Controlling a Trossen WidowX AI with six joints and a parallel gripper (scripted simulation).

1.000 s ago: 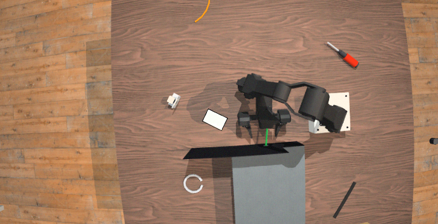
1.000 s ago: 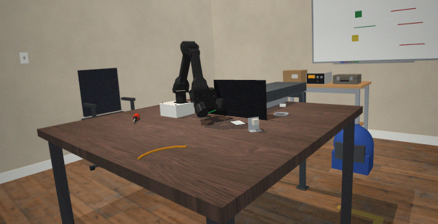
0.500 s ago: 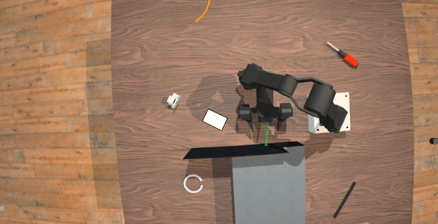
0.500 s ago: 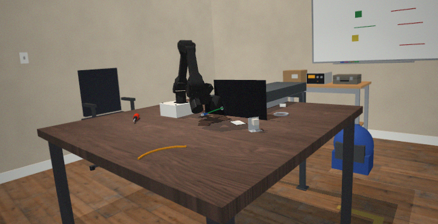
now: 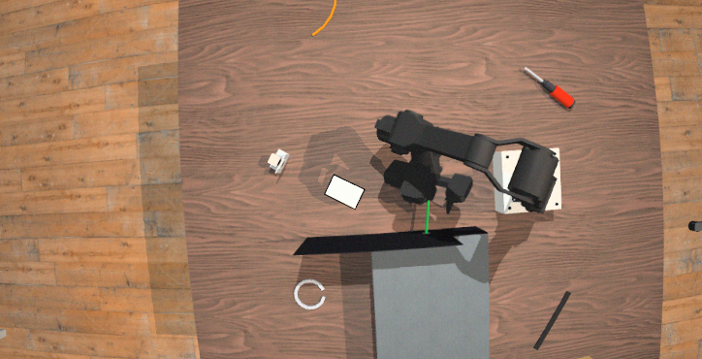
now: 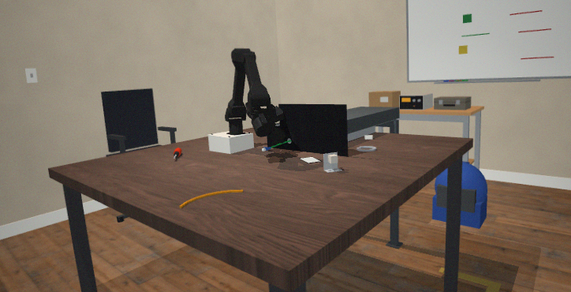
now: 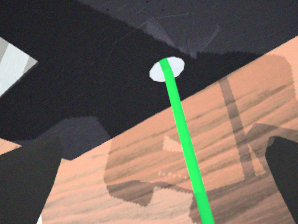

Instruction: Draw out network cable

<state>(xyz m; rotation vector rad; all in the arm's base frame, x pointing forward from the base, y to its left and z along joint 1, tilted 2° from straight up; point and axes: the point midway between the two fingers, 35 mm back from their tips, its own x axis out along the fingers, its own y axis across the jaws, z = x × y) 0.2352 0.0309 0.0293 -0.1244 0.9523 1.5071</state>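
Note:
The green network cable (image 5: 427,216) comes out of a white hole (image 7: 166,70) in the upright black panel (image 5: 388,242) and slopes down toward the table. No yellow band is visible. My gripper (image 5: 434,198) is open, with one finger on each side of the cable (image 7: 193,169) near the plug and nothing between the fingers touching them. The white rectangle (image 5: 344,191) lies on the table left of the gripper. The network jack on its bracket (image 5: 277,160) stands farther left.
A grey cover (image 5: 431,297) lies behind the panel. The arm's white base (image 5: 527,179) is to the right. An orange cable piece (image 5: 326,5), a red screwdriver (image 5: 552,89), a white ring (image 5: 309,295) and a black strip (image 5: 552,320) lie on the table.

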